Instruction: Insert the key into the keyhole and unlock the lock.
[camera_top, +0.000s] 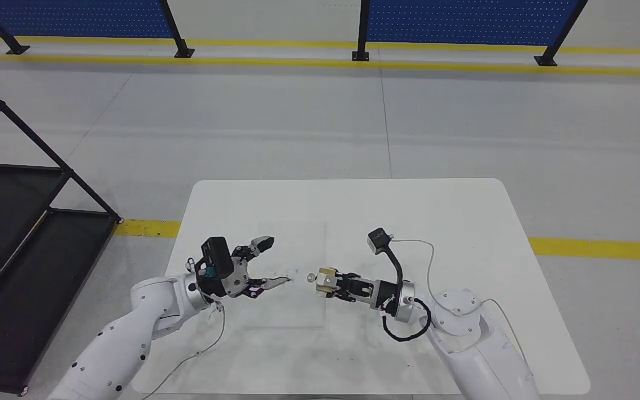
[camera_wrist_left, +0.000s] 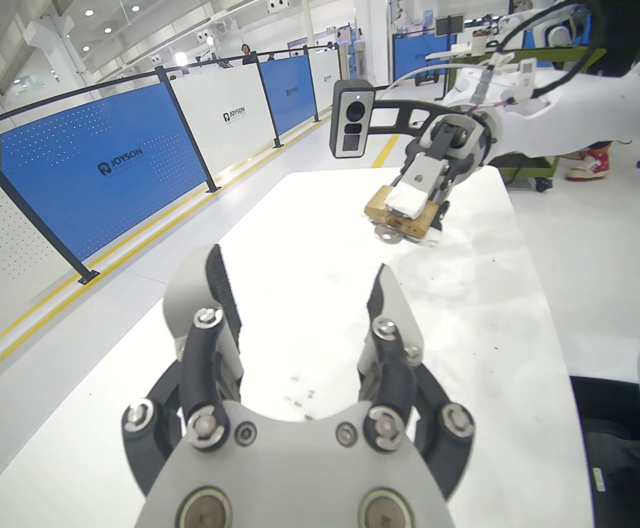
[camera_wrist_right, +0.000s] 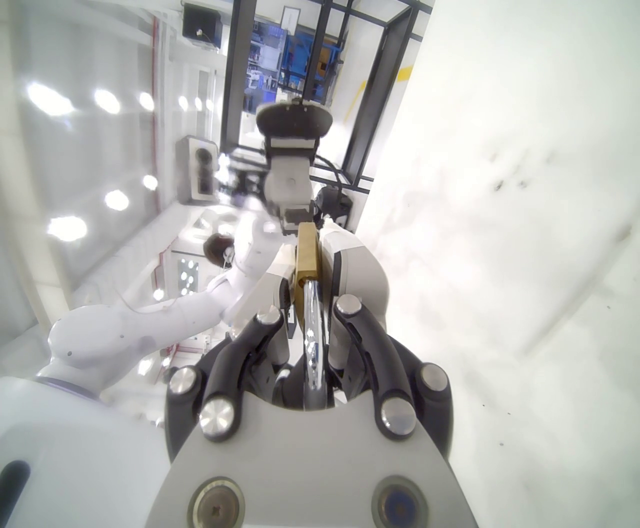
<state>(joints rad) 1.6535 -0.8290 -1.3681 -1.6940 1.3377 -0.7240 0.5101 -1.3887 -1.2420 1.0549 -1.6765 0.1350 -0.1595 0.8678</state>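
Right tool (camera_wrist_right: 307, 250) grips lock (camera_wrist_left: 378, 206), key (camera_wrist_left: 386, 233) inserted.

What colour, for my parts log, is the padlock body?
Brass gold; the left wrist view shows the metal padlock body best.

Passage: narrow gap at frame centre between left end effector (camera_top: 268, 266) and lock (camera_top: 324, 284) | Obstacle: right end effector (camera_top: 335, 285) clamping lock | Passage: bare counter (camera_top: 400, 210), upper frame.
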